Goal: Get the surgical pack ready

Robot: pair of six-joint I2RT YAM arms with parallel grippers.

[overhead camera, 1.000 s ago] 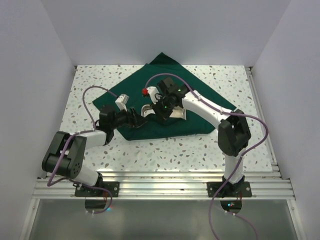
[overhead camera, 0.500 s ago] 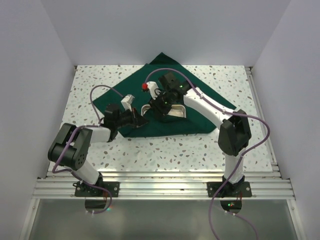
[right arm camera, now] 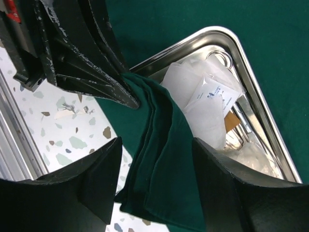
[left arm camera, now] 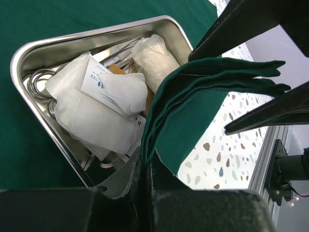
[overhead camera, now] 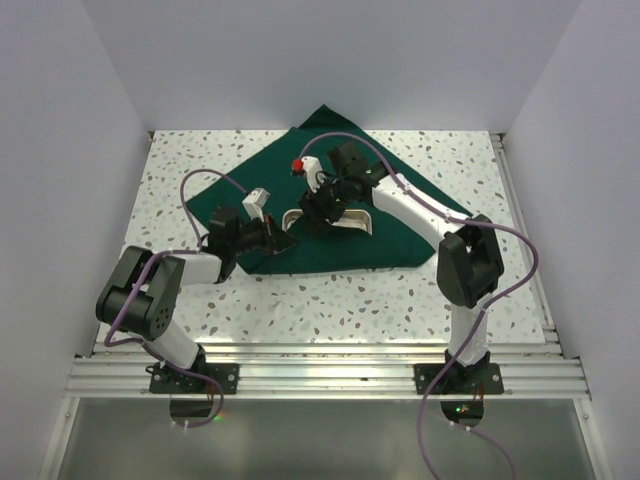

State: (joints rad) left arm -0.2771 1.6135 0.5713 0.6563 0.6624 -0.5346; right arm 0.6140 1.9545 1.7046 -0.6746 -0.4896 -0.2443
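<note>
The dark green drape [overhead camera: 405, 215] lies spread on the speckled table, and a steel tray [overhead camera: 352, 226] sits on it. In the left wrist view the tray [left arm camera: 96, 33] holds white gauze pads [left arm camera: 91, 113] and steel ring-handled instruments [left arm camera: 37, 79]. My left gripper [left arm camera: 146, 166] is shut on a folded corner of the drape [left arm camera: 203, 89], lifted beside the tray's near edge. My right gripper [right arm camera: 157, 145] is open, its fingers on either side of that same fold [right arm camera: 166, 164] without pinching it. From above, the left gripper [overhead camera: 278, 237] and the right gripper [overhead camera: 318, 208] meet at the tray's left end.
Speckled tabletop [overhead camera: 330, 300] shows in front of the drape, and an aluminium rail [overhead camera: 320, 375] runs along the near edge. White walls enclose the table on three sides. The left arm's purple cable [overhead camera: 190, 190] loops over the drape's left corner.
My left gripper has shut on the drape's folded corner. My right gripper has opened and let go of that fold, drawing back a little toward the tray.
</note>
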